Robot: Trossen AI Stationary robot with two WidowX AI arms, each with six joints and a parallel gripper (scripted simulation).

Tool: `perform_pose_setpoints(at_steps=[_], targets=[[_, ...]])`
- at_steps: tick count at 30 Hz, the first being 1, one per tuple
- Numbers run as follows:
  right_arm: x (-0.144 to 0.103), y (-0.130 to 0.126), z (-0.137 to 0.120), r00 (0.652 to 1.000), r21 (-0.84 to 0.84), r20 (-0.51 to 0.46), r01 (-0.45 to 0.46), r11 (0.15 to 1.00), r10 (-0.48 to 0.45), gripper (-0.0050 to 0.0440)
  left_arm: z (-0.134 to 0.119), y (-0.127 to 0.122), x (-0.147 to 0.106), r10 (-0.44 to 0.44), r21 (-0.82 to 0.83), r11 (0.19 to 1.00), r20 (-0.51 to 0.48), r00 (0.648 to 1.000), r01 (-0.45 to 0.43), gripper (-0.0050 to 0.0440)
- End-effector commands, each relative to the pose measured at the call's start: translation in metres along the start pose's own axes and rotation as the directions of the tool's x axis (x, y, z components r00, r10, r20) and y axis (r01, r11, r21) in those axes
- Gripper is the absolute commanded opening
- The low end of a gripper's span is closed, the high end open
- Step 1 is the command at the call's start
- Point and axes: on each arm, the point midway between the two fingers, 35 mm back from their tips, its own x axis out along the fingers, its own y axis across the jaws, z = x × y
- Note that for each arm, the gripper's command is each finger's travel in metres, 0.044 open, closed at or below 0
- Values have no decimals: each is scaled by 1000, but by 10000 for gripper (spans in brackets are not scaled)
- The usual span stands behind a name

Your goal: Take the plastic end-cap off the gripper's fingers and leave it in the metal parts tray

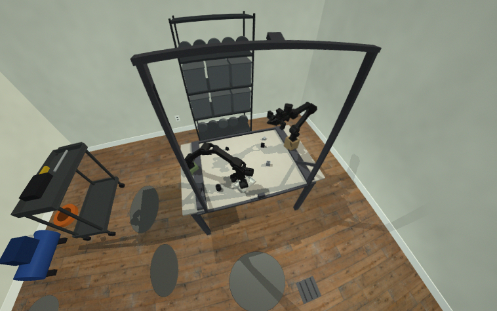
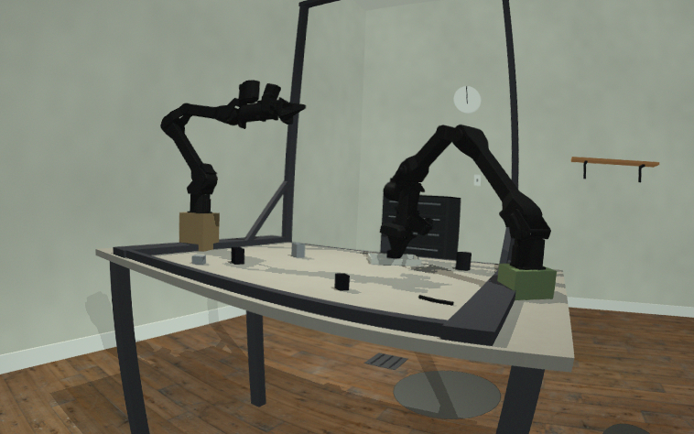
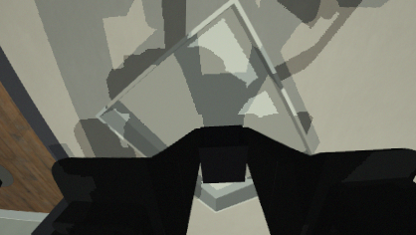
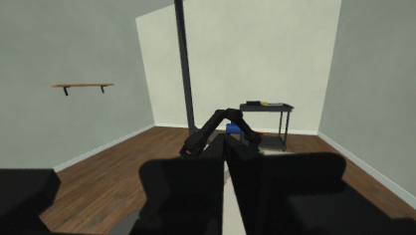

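Note:
My left gripper [image 2: 395, 254] [image 3: 221, 133] is shut on the black end-cap [image 3: 223, 164], a dark block between its fingertips. It points down low over the shiny metal parts tray [image 1: 252, 180] [image 2: 377, 259] [image 3: 158, 102]. In the left wrist view the tray lies turned cornerwise, with its near corner showing below the cap. The fingers hide part of the tray, and I cannot tell whether the cap touches its floor. My right gripper [image 2: 302, 107] [image 4: 222, 137] is shut and empty, with bare fingertips together, high above the table's far end from the left arm.
A black cylinder [image 1: 218, 187] [image 2: 462, 260] stands near the tray. Black blocks [image 1: 262, 145] [image 2: 341, 281], a grey cylinder [image 1: 267, 163] [image 2: 298, 250] and a small grey piece [image 2: 199, 259] stand elsewhere on the table. A thin black strip [image 2: 436, 299] lies near the left arm's green base. Dark frame posts [image 1: 339, 115] rise around.

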Motion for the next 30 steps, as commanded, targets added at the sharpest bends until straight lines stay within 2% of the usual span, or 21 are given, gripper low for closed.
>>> perform_pose_setpoints(at_steps=[1,23,24,30], targets=[[-1,0,7,1000,2,18,2,1000,-2,0,-2,1,-1,5,4,1000,-15,1000,-5,0],[-1,0,7,1000,2,18,2,1000,-2,0,-2,2,4,9,5,1000,-21,1000,-9,0],[-1,0,7,1000,2,18,2,1000,-2,0,-3,2,1,10,5,1000,-24,1000,-10,200],[-1,0,7,1000,2,18,2,1000,-2,0,-3,2,1,10,5,1000,-24,1000,-10,200]])
